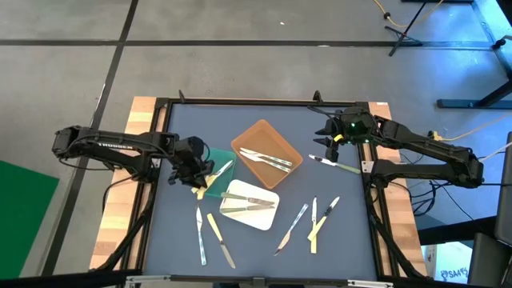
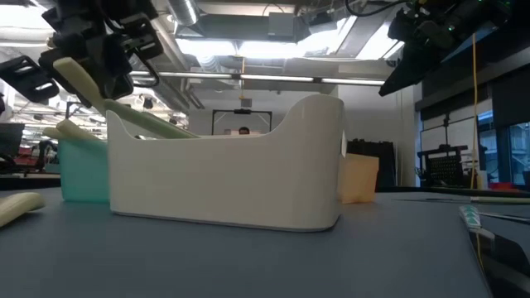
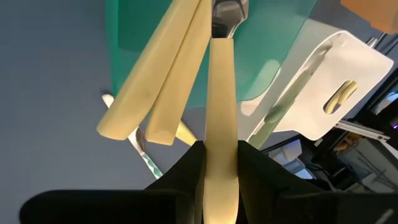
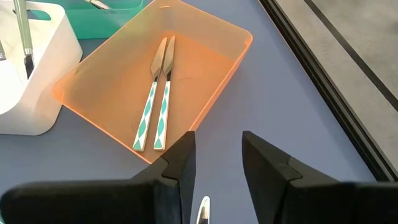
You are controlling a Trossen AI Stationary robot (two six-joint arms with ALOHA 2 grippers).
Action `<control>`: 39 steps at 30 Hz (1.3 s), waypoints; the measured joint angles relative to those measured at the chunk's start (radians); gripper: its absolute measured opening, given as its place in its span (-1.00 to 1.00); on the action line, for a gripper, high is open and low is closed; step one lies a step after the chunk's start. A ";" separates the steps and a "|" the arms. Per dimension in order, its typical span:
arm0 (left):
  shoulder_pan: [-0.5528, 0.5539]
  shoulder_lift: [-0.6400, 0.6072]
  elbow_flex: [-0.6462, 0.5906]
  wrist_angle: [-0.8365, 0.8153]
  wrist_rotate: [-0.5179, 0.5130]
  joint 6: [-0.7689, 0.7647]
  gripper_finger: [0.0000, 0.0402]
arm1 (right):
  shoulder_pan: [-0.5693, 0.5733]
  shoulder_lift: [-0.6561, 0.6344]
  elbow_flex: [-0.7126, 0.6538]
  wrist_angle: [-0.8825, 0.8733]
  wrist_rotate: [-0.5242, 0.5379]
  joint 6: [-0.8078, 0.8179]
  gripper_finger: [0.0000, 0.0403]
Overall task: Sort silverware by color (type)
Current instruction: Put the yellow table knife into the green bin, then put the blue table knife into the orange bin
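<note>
1. Left gripper [image 3: 221, 180] first: its jaws are pinching a pale yellow flat-handled utensil [image 3: 221, 93], metal tip pointing away, right over the teal green tray [image 1: 214, 180]. My read: it is holding above the tray to drop in with its colour-mates.
2. Just ahead of those jaws, two more pale yellow handles [image 3: 158, 81] lean across the green tray, so yellow looks assigned there.
3. Beyond them sits the white tray [image 1: 250, 204], a few pieces lying in it.
4. Loose silverware [image 1: 314, 224] waits on the dark bench [image 1: 344, 240], unsorted.
5. Right gripper [image 4: 214, 165] hovers, jaws spread and empty, just short of the orange tray [image 4: 239, 46], which holds two diamond-patterned green-and-white knives [image 4: 155, 106].
</note>
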State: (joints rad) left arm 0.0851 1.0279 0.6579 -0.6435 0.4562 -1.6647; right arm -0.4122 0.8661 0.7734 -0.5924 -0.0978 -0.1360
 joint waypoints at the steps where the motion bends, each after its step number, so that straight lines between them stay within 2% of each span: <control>1: 0.002 0.000 0.000 0.000 0.000 0.000 -0.66 | 0.000 0.000 0.000 0.000 0.000 0.000 -0.43; 8: 0.002 0.000 0.000 -0.002 -0.034 0.002 -0.63 | 0.000 0.000 0.000 -0.001 0.000 0.000 -0.43; 20: 0.002 0.000 0.000 -0.084 -0.035 0.003 -0.32 | 0.000 0.000 0.000 -0.004 0.000 0.000 -0.43; 30: 0.002 0.000 0.000 -0.082 -0.066 0.100 -0.30 | 0.000 0.000 0.000 -0.009 -0.005 0.000 -0.43; 39: 0.002 0.000 0.000 -0.081 -0.139 0.224 -0.30 | 0.000 0.000 0.000 -0.007 -0.208 0.000 -0.43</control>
State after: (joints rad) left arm 0.0868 1.0275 0.6579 -0.7246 0.3176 -1.4405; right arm -0.4118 0.8664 0.7734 -0.5992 -0.3058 -0.1364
